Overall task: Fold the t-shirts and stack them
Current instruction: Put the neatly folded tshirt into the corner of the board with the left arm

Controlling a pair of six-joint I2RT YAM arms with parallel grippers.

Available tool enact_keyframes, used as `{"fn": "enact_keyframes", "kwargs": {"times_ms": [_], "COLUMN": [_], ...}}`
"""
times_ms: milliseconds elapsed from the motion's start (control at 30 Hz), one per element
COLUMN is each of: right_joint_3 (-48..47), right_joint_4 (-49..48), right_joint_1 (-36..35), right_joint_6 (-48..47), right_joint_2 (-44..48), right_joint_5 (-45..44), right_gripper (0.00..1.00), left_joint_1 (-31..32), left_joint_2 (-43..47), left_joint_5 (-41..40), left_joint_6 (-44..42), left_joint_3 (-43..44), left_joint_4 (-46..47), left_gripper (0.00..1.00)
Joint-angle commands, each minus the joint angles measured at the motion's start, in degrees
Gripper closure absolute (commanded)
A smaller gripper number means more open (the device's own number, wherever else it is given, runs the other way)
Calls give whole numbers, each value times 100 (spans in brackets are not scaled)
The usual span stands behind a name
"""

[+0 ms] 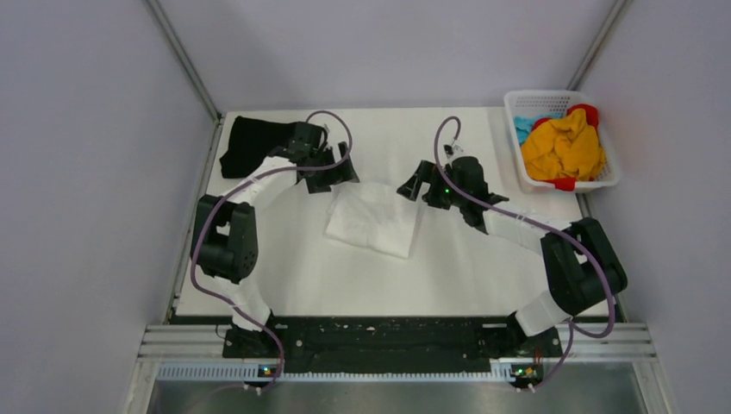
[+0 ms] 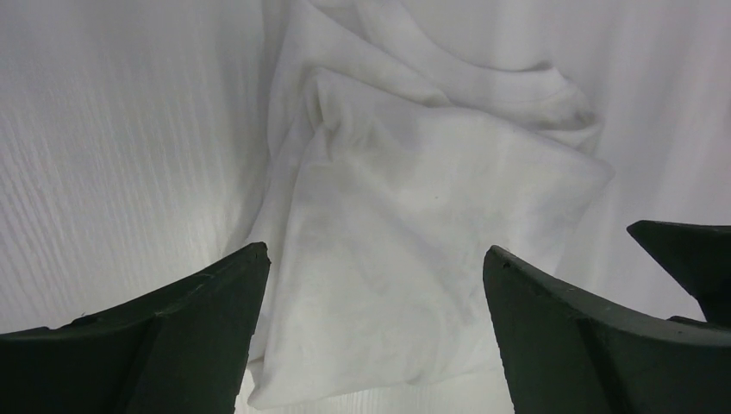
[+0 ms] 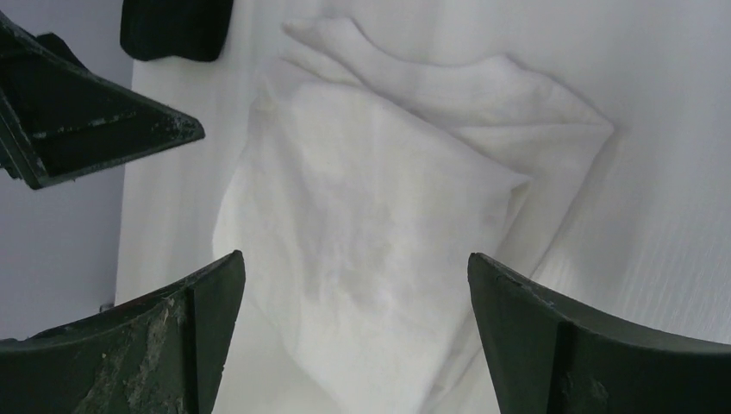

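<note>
- The white t-shirt [image 1: 373, 222] is lying folded in the middle of the table [image 1: 293, 280]. It is making a soft, slightly wrinkled rectangle, and its long axis is running left to right, tilting a little toward the near right.
- The left gripper [image 2: 369, 263] is hanging at its far left corner, fingers spread, holding nothing.
- The right gripper [image 3: 355, 263] is hanging at its far right corner, also spread and empty.
- The black t-shirt [image 1: 248, 144] is lying folded in a compact rectangle in the far left corner.
- A white lattice basket [image 1: 552, 97] at the far right is holding yellow cloth [image 1: 565, 148].

Black t-shirt [image 1: 246, 142] — seemingly partly behind left arm [image 1: 274, 170]
</note>
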State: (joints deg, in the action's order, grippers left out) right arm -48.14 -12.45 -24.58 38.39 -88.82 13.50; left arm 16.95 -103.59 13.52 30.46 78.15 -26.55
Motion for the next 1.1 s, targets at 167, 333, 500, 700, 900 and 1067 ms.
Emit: {"fn": "enact_keyframes", "kwargs": {"times_ms": [167,333,500,700,900,1067], "right_joint_3": [937,1259,1417,1567,1583,1593], "right_joint_4": [127,1003,1855,2241,2406,2510], "right_joint_1": [32,30,32,29,27,27], "right_joint_6": [-87,-204,-288,-342,-417,-483], "right_joint_2": [1331,2432,3560,4281,4522,4592], "right_joint_5": [378,-260,-1002,-1277,-1332,-1641], "right_gripper": [1,1,1,1,1,1], "left_joint_1": [-122,-109,39,584,1241,1502], "left_joint_2": [-184,-695,-787,-1098,-1623,-1993], "left_joint_5": [-9,394,275,-466,-1882,-3281], "left_joint_6": [-248,-263,-58,233,590,758], "left_joint_3": [-269,-210,-526,-498,106,867], "left_joint_4": [-39,-37,116,-144,-1042,-1810], "left_gripper": [1,3,12,39,56,100]}}
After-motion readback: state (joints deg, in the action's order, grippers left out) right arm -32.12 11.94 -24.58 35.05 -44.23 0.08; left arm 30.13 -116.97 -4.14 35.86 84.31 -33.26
